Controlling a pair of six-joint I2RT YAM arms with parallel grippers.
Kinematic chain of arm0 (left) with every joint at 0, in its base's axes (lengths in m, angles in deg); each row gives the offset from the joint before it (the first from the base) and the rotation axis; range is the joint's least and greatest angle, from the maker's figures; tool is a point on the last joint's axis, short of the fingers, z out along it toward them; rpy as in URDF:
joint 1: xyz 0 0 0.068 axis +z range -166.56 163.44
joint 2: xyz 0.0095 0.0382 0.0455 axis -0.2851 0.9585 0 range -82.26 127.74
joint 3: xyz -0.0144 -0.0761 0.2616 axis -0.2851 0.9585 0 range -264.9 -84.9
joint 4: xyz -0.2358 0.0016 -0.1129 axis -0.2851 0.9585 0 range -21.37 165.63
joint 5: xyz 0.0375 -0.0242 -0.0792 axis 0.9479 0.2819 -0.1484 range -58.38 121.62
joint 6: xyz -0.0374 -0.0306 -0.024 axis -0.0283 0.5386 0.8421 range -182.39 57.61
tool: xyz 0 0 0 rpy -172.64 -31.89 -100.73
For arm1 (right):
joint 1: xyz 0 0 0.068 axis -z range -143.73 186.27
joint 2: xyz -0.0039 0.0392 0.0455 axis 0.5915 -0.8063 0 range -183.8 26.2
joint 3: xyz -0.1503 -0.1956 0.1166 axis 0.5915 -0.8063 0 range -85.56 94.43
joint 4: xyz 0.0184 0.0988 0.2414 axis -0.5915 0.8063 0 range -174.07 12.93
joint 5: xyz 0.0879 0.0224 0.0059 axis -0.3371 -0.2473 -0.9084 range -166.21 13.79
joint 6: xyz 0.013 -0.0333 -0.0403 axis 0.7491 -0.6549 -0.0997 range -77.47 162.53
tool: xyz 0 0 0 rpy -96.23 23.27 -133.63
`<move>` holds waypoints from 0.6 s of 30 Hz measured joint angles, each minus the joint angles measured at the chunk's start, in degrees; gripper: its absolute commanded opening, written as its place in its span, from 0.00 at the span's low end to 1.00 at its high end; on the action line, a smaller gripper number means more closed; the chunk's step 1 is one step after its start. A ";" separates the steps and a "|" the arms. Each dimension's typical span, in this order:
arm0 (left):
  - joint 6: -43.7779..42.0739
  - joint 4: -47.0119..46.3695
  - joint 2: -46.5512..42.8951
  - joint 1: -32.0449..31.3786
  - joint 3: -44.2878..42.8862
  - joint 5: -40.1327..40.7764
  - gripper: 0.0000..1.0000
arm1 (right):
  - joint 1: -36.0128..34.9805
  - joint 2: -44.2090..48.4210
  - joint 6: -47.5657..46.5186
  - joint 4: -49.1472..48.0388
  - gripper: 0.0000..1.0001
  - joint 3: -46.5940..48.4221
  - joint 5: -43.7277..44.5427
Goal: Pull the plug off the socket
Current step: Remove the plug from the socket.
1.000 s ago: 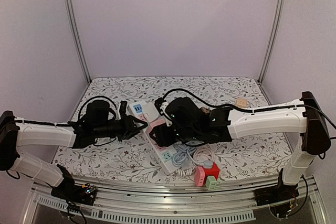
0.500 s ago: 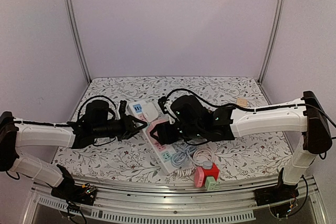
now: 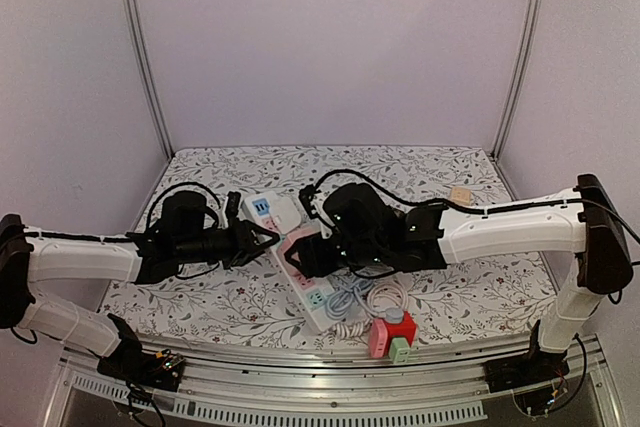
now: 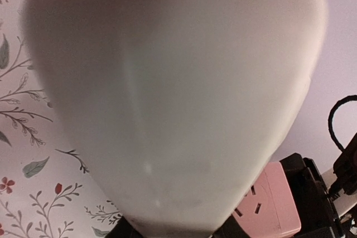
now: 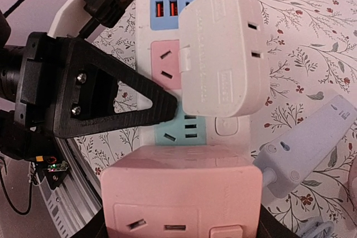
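My right pincer [image 5: 179,211] is pinching the pink plug [image 5: 181,185], with a dark finger on each side of it. The pink plug sits on the middle of the white power strip [image 5: 226,127], just near of the big white adapter [image 5: 223,54]. I cannot tell if its pins are out of the holes yet. My left pincer [image 3: 266,238] is at the left side of the strip. One black finger [image 5: 122,101] lies on the strip's edge, beside the pink and blue-green holes. That pincer is pinching the strip, though its own camera sees mostly a white blur. To do this well, I think I should pull the pink plug straight up, not sideways, so the pins do not bend or stick. My left pincer should keep a firm grip on the strip, or the whole strip may lift with the plug. I should also mind the light blue plug [image 5: 301,149] and its cord on the right.
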 measured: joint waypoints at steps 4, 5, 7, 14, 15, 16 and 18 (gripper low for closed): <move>0.59 0.09 0.13 -0.07 0.00 -0.09 0.00 | -1.51 0.00 -1.49 1.42 0.24 0.74 3.30; 0.74 0.04 0.33 -0.07 0.00 -0.09 0.00 | -1.84 0.00 -1.79 1.99 0.24 1.11 4.11; 0.83 0.55 0.85 -0.07 0.00 0.26 0.00 | -2.25 0.02 -2.45 3.26 0.24 1.81 6.01; 1.88 2.32 2.19 0.17 0.33 1.84 0.00 | -2.27 0.52 -2.99 6.67 0.24 2.05 9.68; 1.88 2.29 2.19 0.17 0.33 1.84 0.00 | -2.27 0.52 -2.97 6.86 0.24 2.05 9.88; 1.84 2.29 2.19 0.17 0.33 1.84 0.00 | -2.27 0.52 -2.97 6.97 0.24 2.05 9.97; 1.79 2.29 2.19 0.17 0.33 1.84 0.00 | -2.27 0.61 -2.95 7.10 0.24 2.05 10.14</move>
